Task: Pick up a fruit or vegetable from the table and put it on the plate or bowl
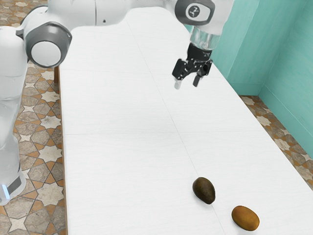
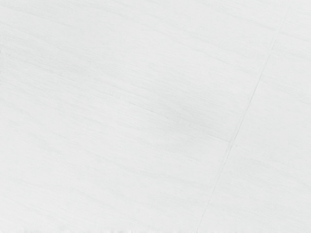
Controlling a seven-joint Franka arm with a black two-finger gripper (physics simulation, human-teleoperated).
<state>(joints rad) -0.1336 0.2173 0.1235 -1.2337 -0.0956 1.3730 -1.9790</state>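
White desk (image 1: 122, 147), plain w/ thin seams, and your jaws hang in the air above its far part, pointing down. They stand apart w/ nothing btwn them. The wrist view looks onto bare desk top crossed by one seam (image 2: 253, 92), so no fruit is under the hand yet.

Both candidates lie at the near end, toward the exterior view's lower right, well apart from the jaws. The dark fruit (image 1: 204, 190) is the closer one to you. The tan fruit (image 1: 245, 218) sits near it but not touching, closer to the desk's edge. Nothing has been picked, so this is prob. the approach step.

Handling, as a judgement:
- Both look egg-shaped and small, so likely light and fairly firm.
- Rounded bodies tend to roll or squirt out if nudged from one side.
- The skin may bruise, so use moderate squeeze only.

Go for the dark fruit, since it has free desk on all sides. Take it across its short width at the fattest part, w/ the jaws straddling the long axis. Come straight down so both sides meet it together.
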